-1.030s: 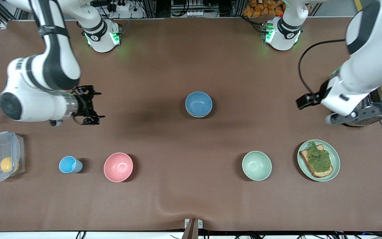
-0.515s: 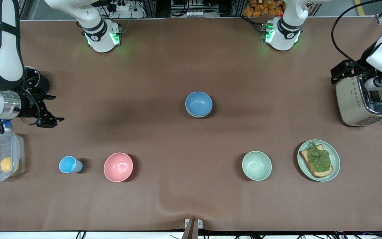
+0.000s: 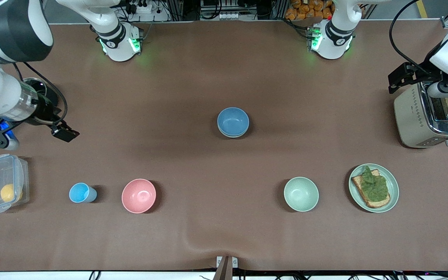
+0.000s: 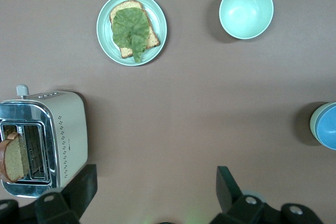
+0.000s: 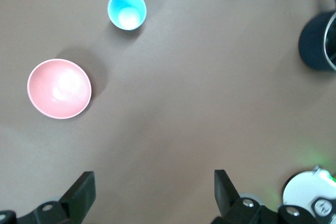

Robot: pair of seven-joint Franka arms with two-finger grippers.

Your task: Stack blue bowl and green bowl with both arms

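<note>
Front view: both arms are pulling back, the left claw (image 4: pixel 155 183) over the bench (image 3: pixel 224 58) beside the toaster (image 3: pixel 414 116) at three o'clock and the right claw (image 5: pixel 152 184) at nine o'clock, each gaping wide and empty. The blue bowl (image 3: pixel 233 120) is sitting nested in the green bowl (image 4: pixel 313 124) at bench centre, so the stacking is looking finished.

A green bowl (image 3: pixel 232 134) shows only as a rim under the blue bowl (image 3: pixel 233 121). The left wrist view crops this stack at its edge. The right wrist view cuts off a dark saucepan (image 5: pixel 318 42).

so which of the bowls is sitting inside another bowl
The blue bowl, mid-table: a pale green rim shows under it in the left wrist view. The pink bowl and the green bowl each stand alone.
</note>
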